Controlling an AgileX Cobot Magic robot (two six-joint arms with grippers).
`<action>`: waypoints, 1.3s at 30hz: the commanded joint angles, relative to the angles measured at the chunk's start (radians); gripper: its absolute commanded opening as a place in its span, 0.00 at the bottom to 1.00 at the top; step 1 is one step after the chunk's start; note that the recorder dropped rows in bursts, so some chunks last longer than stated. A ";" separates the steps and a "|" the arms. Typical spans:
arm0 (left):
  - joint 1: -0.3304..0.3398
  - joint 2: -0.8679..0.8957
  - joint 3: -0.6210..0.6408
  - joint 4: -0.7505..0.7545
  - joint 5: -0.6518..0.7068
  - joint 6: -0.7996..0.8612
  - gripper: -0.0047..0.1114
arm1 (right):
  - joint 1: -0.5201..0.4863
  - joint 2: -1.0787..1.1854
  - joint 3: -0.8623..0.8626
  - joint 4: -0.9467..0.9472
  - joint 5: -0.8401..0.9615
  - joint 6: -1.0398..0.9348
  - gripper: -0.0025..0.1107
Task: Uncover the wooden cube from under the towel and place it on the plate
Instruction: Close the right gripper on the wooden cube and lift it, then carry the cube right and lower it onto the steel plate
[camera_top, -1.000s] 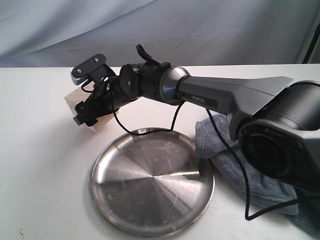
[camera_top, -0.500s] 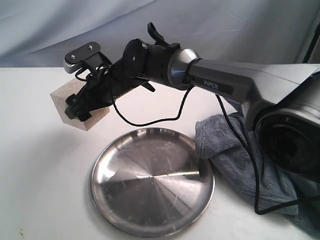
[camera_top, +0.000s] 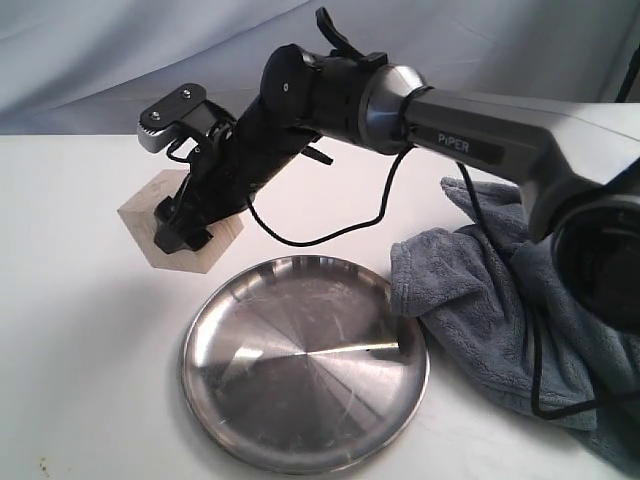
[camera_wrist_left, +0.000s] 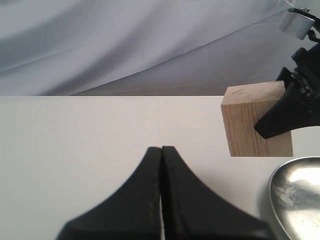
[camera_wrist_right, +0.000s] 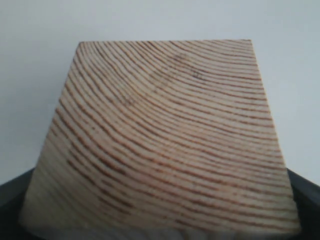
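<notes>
The pale wooden cube (camera_top: 143, 216) is uncovered and tilted, just beyond the far-left rim of the steel plate (camera_top: 305, 365). My right gripper (camera_top: 186, 226) reaches across from the right and is shut on it, black fingers on two opposite sides. The cube is held clear of the table. In the right wrist view the cube's grain (camera_wrist_right: 160, 135) fills the frame. The left wrist view shows the cube (camera_wrist_left: 247, 125), the plate's edge (camera_wrist_left: 297, 192) and my left gripper (camera_wrist_left: 161, 150), shut and empty, high over bare table. The grey-blue towel (camera_top: 480, 300) lies crumpled right of the plate.
A black cable (camera_top: 330, 232) loops from the right arm down above the plate's far rim. A pale cloth backdrop (camera_top: 120, 60) hangs behind the white table (camera_top: 70, 340).
The right arm's wrist has risen and swung, and the gripped cube has turned and shifted slightly right, toward the plate's rim. Plate and towel stay put.
</notes>
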 joint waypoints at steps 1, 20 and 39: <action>0.003 -0.004 0.005 -0.005 -0.006 -0.003 0.04 | -0.004 -0.080 0.053 0.004 -0.011 -0.034 0.02; 0.003 -0.004 0.005 -0.005 -0.006 -0.006 0.04 | -0.006 -0.489 0.699 0.460 -0.383 -0.505 0.02; 0.003 -0.004 0.005 -0.005 -0.006 -0.006 0.04 | -0.006 -0.680 1.140 1.249 -0.464 -1.294 0.02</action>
